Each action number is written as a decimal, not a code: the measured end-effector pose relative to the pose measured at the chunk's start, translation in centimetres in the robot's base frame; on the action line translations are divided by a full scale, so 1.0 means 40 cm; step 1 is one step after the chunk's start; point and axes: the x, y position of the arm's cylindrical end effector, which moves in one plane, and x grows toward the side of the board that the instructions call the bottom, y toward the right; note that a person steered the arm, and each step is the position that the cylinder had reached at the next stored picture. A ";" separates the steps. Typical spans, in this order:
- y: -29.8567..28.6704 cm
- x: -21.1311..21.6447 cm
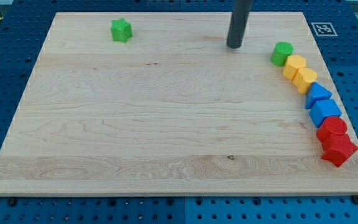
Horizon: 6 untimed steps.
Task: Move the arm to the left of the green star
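Note:
The green star (121, 30) lies near the board's top left. My tip (234, 46) touches the board near the top edge, well to the right of the star and to the left of the green round block (282, 53). The rod rises out of the view's top.
A curved row of blocks runs down the wooden board's (166, 124) right side: the green round block, a yellow block (294, 65), a second yellow block (305, 79), a blue triangle (317, 94), a blue block (325, 111), a red round block (332, 127) and a red star (339, 149).

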 end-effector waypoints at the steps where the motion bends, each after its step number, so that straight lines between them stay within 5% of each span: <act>1: -0.091 0.091; 4: -0.451 0.265; 6: -0.835 0.078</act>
